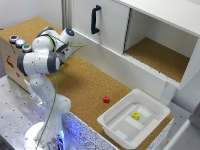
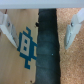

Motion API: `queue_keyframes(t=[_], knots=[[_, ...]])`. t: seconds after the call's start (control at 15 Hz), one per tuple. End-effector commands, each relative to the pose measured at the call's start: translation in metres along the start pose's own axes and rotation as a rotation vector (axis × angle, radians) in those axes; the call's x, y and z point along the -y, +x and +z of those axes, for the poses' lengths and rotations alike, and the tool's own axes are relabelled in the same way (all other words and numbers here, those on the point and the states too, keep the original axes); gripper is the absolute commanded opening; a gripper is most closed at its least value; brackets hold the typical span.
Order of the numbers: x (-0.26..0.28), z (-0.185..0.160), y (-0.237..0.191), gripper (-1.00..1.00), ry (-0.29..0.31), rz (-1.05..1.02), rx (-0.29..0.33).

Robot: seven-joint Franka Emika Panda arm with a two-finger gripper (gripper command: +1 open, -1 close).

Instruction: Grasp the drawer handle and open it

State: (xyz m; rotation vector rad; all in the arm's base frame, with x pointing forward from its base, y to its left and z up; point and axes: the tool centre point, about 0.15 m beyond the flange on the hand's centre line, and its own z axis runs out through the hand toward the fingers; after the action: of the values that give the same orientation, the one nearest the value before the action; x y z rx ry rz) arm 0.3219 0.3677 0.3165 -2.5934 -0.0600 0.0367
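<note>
The drawer handle (image 1: 95,19) is a slim black upright bar on a flat white cabinet panel (image 1: 107,25) at the back of the exterior view. It does not show in the wrist view. My arm (image 1: 42,60) stands at the exterior view's left, well short of the handle, with its hand folded low over the cork table. In the wrist view my gripper (image 2: 39,42) is open and empty. Its two white fingers (image 2: 72,31) hang over the cork, a blue pixel-figure mark (image 2: 25,46) and a dark strip (image 2: 49,50).
To the right of the panel an open cabinet compartment (image 1: 160,55) has a cork floor. A white tray (image 1: 117,125) with a small yellow piece (image 1: 135,115) sits at the front right. A small red piece (image 1: 106,99) lies on the cork table (image 1: 85,82). A box with coloured buttons (image 1: 17,42) stands at the left.
</note>
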Motion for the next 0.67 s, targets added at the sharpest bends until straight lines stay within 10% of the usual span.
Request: queue_keyframes(t=[0.0, 0.27, 0.33, 0.6], knots=[[-0.007, 0.018, -0.006, 1.00, 0.060, 0.012, -0.044], [-0.012, 0.020, -0.004, 1.00, 0.069, 0.014, -0.039], [-0.013, 0.021, -0.004, -1.00, 0.073, 0.011, -0.040], [-0.015, 0.033, 0.001, -1.00, 0.098, -0.001, -0.023]])
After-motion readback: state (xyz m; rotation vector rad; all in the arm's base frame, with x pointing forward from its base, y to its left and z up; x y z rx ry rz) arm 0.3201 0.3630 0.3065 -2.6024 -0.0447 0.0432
